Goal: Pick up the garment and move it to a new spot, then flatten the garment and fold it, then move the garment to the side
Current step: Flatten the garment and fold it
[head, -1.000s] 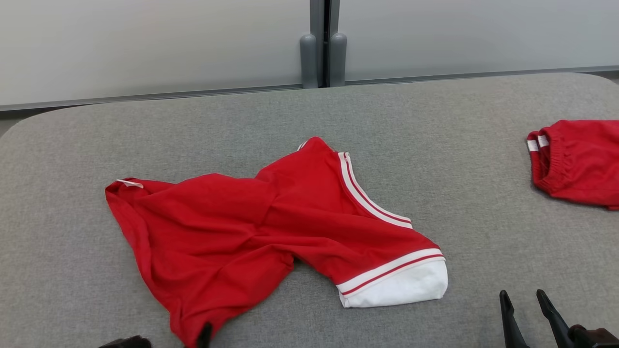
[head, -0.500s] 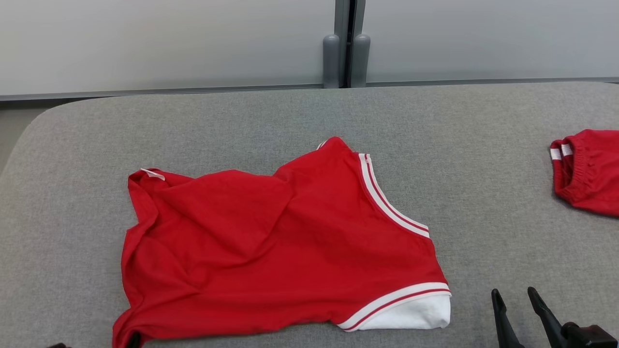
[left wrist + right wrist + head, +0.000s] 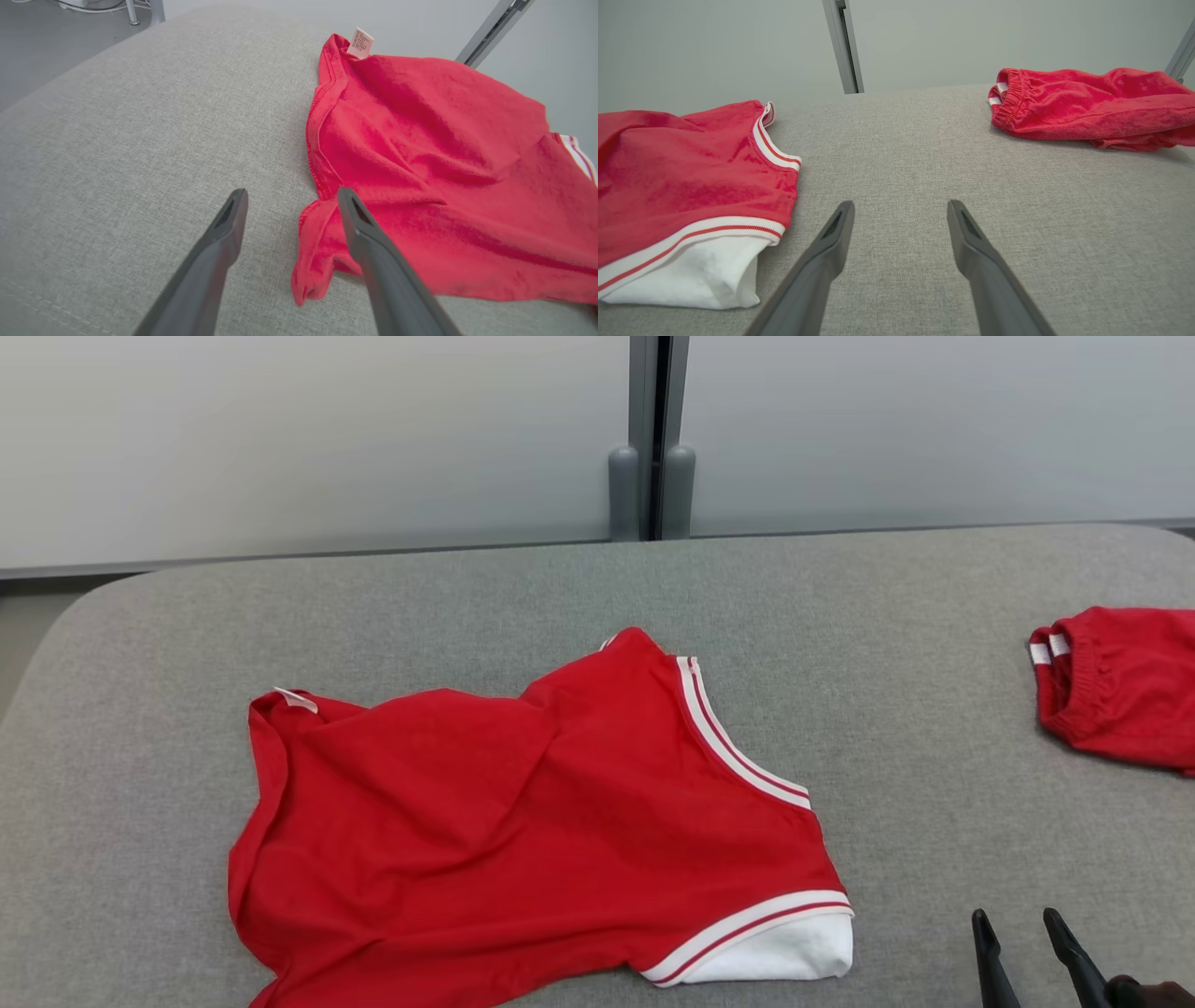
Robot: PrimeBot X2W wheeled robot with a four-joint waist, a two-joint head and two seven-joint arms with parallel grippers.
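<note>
The garment (image 3: 523,821) is of soft red cloth, matt. Its trim (image 3: 738,747) is a ribbed knit in white and red, and the sleeve end (image 3: 794,957) is plain white cloth. A small label (image 3: 361,43) at one corner looks like thin woven tape. The padded top (image 3: 467,597) has a grey woven cover, coarse and matt. At the padded top's right edge, the second red garment (image 3: 1120,686) looks rougher, with a gathered elastic band. The left gripper (image 3: 292,191) and the right gripper (image 3: 900,202) have fingers of smooth, dark, matt plastic.

Grey fabric-covered table (image 3: 373,607) before pale wall panels (image 3: 280,429), a grey post (image 3: 651,429) between them
</note>
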